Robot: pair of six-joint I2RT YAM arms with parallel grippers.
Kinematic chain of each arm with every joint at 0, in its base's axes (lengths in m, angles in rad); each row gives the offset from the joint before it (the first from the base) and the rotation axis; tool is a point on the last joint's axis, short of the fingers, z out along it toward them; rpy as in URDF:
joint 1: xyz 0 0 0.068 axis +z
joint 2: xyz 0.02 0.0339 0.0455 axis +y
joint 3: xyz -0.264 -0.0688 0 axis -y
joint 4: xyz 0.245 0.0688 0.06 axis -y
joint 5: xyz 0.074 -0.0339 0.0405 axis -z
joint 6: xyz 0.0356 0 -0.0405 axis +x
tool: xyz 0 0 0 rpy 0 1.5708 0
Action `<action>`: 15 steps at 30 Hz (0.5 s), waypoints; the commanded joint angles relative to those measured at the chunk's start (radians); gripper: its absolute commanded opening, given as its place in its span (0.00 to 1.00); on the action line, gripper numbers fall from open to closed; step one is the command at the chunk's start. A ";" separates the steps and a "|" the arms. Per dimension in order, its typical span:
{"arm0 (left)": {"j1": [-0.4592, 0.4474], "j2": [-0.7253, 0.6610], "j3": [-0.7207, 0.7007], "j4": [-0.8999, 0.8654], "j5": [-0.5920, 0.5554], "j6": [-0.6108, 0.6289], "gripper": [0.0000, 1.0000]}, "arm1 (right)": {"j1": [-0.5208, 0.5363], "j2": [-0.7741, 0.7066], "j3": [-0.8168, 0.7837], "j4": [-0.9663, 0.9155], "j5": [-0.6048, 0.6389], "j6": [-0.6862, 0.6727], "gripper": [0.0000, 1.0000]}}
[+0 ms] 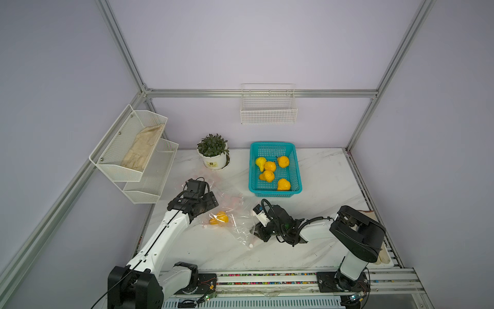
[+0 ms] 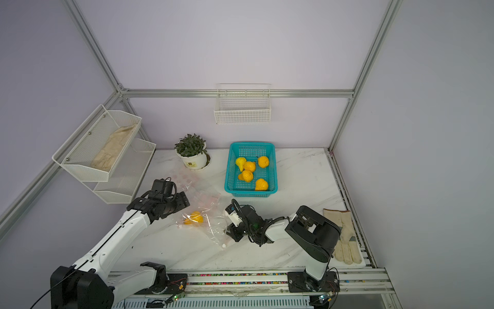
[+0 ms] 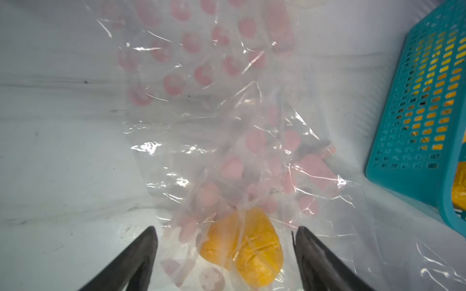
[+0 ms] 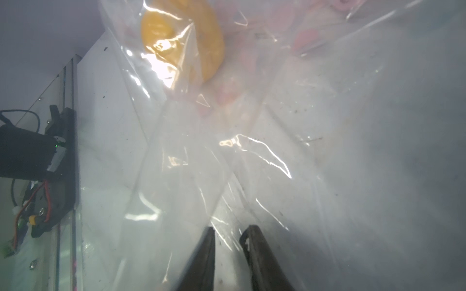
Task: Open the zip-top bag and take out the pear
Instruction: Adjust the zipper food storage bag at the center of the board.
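Right wrist view: the right gripper [image 4: 228, 228] has its fingers nearly together with the clear film of the zip-top bag [image 4: 227, 151] gathered between them. It seems to be pinching an edge of the bag low against the table [image 4: 100, 151]. Whether the zip is parted I cannot tell.

A little further in, the pear [image 4: 186, 42] lies inside the bag under creased film, between the two arms. On its far side the left gripper [image 3: 225, 230] is wide open and holds nothing. Its fingers hover well above the table, short of the pear, and film covers the fruit.

Beyond that, more pink-spotted film sprawls toward the blue basket [image 1: 275, 191], which holds five other pears [image 1: 270, 166]. A potted plant [image 1: 213, 152] stands at the back.

The likeliest trouble is the left fingers coming down and closing on the pear. They would probably clamp the pear through the plastic, so fruit and bag would lift together and nothing would come out. The right pinch is on thin, slick film, so a pull from the other side could slide it free and let the mouth collapse. If the left gripper goes in blind, it could snag the loose spotted film lying close by. The pear is round and unheld, so a tug on the bag could roll it deeper in.
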 commanded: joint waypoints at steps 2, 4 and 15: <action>0.145 -0.020 -0.119 0.003 0.098 -0.019 0.86 | 0.005 -0.031 -0.010 0.053 -0.053 -0.034 0.27; 0.191 -0.005 -0.162 0.044 0.167 -0.030 0.84 | 0.004 -0.027 -0.009 0.044 -0.064 -0.037 0.27; 0.211 0.097 -0.237 0.280 0.442 -0.025 0.28 | 0.005 0.048 0.054 -0.047 -0.049 0.001 0.26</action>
